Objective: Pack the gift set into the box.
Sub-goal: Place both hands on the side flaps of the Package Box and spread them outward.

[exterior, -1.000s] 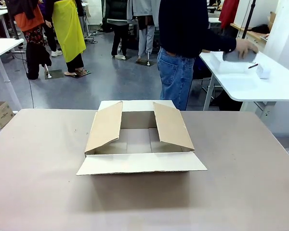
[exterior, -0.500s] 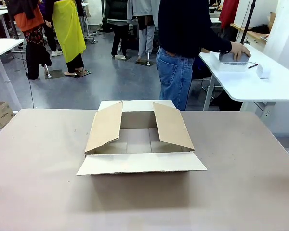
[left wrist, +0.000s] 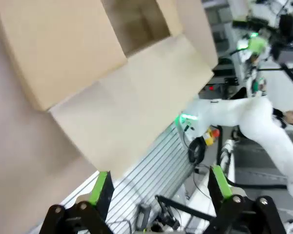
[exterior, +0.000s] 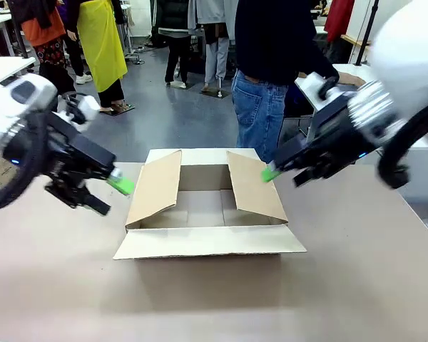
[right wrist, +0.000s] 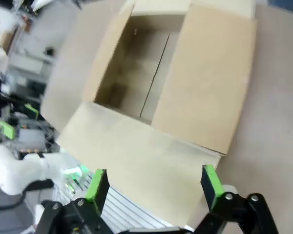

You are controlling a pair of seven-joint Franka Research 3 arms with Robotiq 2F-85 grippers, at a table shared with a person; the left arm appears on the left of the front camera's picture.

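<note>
Left arm (exterior: 18,117) and right arm (exterior: 406,50) motion-blurred; box (left wrist: 136,92) cropped in left wrist view

Surface: wide flat grey-brown tabletop (exterior: 364,285) | On it: large plain brown corrugated cardboard carton (exterior: 208,242), mid-table, upright | Flaps: four, all open, near one spread flat

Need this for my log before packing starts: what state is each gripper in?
Left gripper: open, holding nothing.
Right gripper: open, holding nothing.
</note>
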